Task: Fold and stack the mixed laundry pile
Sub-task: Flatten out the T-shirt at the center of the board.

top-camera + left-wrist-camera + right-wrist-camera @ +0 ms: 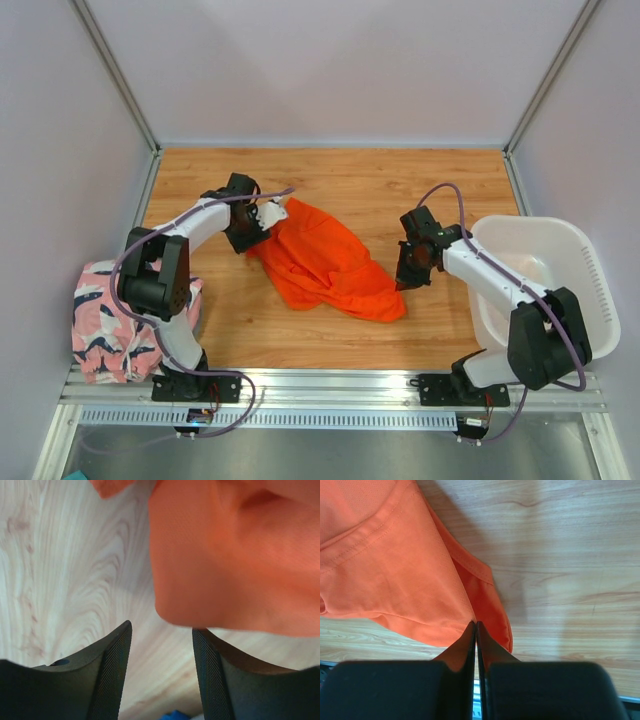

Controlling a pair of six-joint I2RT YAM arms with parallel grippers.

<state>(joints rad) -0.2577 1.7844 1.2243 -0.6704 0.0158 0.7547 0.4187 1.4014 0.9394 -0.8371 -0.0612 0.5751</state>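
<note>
orange garment [325, 262] lies crumpled mid wooden table [400, 190] | left gripper [161, 630] fingers apart at its left edge | right gripper [476, 625] fingers pressed together at its right hem | pink patterned garment [105, 320] heaped beside left arm's base

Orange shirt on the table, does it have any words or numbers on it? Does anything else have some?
There are no words, numbers or signs to read in any view. The orange shirt is plain. The pink patterned garment shows only dark-and-white shapes, not letters. The white basket shows no label.
</note>
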